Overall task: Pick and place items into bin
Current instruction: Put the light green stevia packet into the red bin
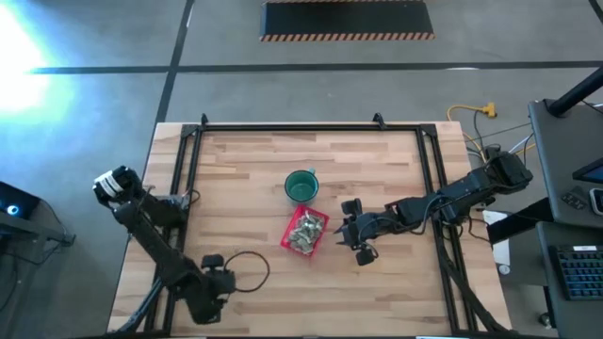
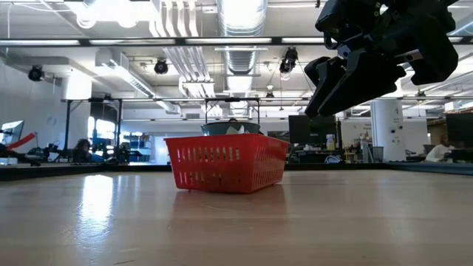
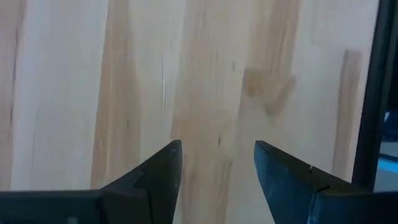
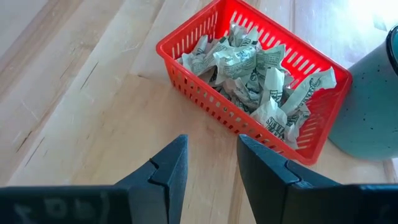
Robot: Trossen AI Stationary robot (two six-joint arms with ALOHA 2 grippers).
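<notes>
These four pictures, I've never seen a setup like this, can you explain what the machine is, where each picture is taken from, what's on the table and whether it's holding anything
It is a robot with two dark jointed arms at a wooden table. One picture looks straight down from above, one looks level across the tabletop, and two come from cameras on the arms' wrists.

On the table stands a small red bin filled with pale green-and-white wrapped pieces, and close beside it a round dark-green cup.

The right end effector hangs above the table beside the bin, fingers apart, holding nothing. The left end effector is moving near the table's front left edge, open and empty, seeing only bare wood.

No wrapped pieces show on the table outside the bin.
</notes>
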